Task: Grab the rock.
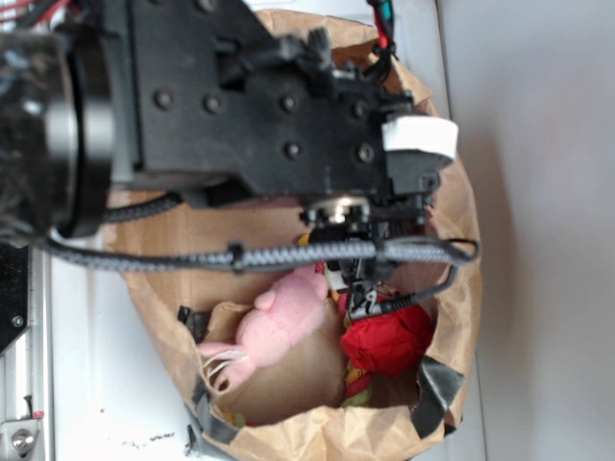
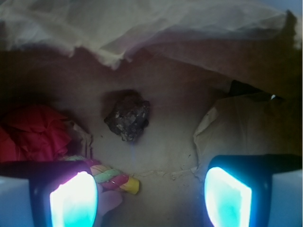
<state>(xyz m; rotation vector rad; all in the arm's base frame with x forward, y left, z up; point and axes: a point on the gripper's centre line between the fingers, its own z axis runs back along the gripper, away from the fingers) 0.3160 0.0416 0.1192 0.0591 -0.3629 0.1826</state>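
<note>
The rock (image 2: 128,116), a small dark jagged lump, lies on the brown floor of the paper bag in the wrist view, ahead of the gripper and a little left of centre. My gripper (image 2: 150,201) is open and empty, its two glowing pads (image 2: 73,201) wide apart at the bottom of the frame, short of the rock. In the exterior view the gripper (image 1: 363,288) hangs down inside the bag (image 1: 173,250), between the pink plush toy and the red cloth ball. The rock is hidden there by the arm.
A red cloth ball (image 2: 33,132) (image 1: 386,341) lies left of the rock. A twisted multicoloured stick (image 2: 113,178) lies by the left pad. The pink plush toy (image 1: 279,322) lies in the bag. Crumpled paper walls (image 2: 236,127) close in at right and above.
</note>
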